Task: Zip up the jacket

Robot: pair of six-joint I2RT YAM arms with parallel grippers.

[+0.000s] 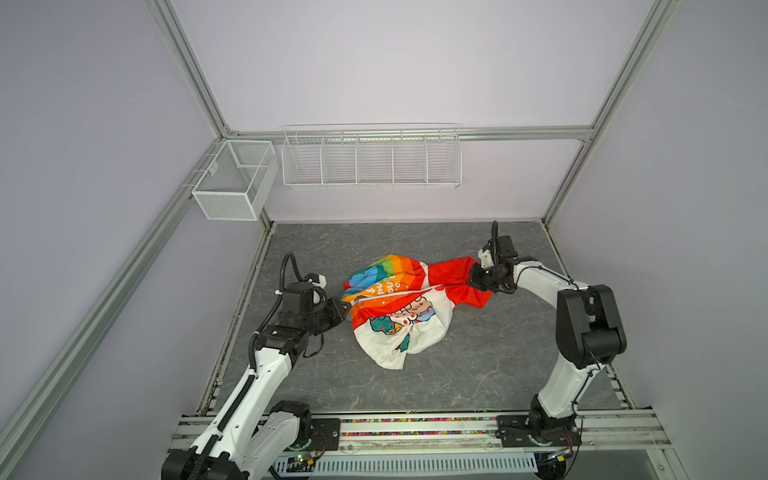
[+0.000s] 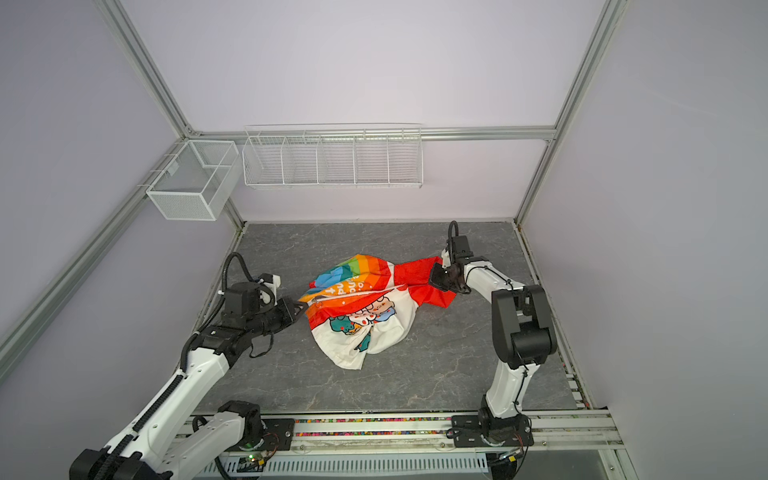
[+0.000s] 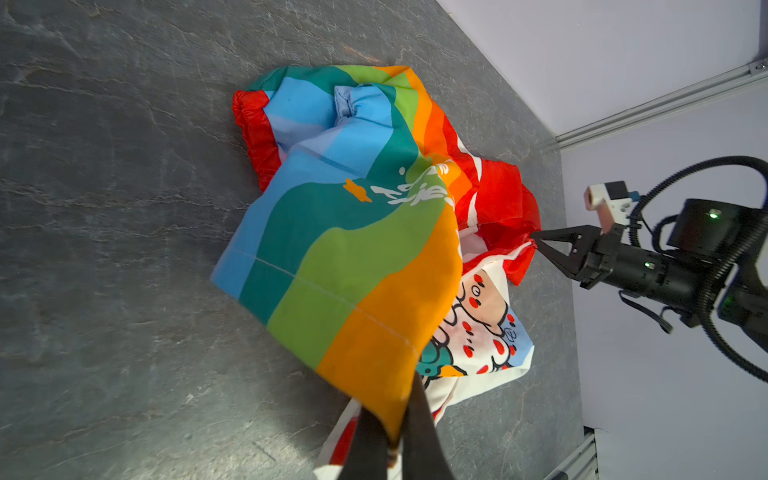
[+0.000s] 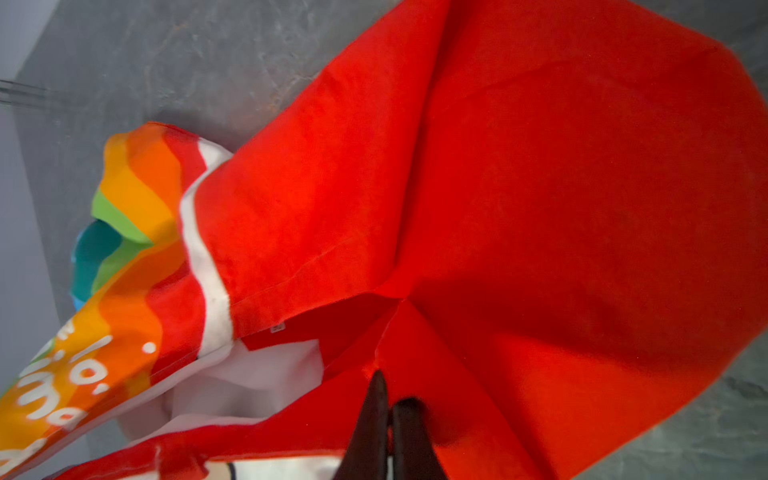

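In both top views the jacket [image 1: 395,307] is lying crumpled on the bench [image 1: 457,374], rainbow half over white, stretching between my left claw [image 1: 345,309] and right claw [image 1: 473,277]. Left wrist: I am pinching its orange hem [image 3: 386,332] tight. Right wrist: I am clamping the red hood [image 4: 540,208].

Overhead pair, wrist close-ups — shared jacket [image 1: 395,316]

Jacket [image 1: 415,328] zipper [image 1: 399,293] — slider too small to make out
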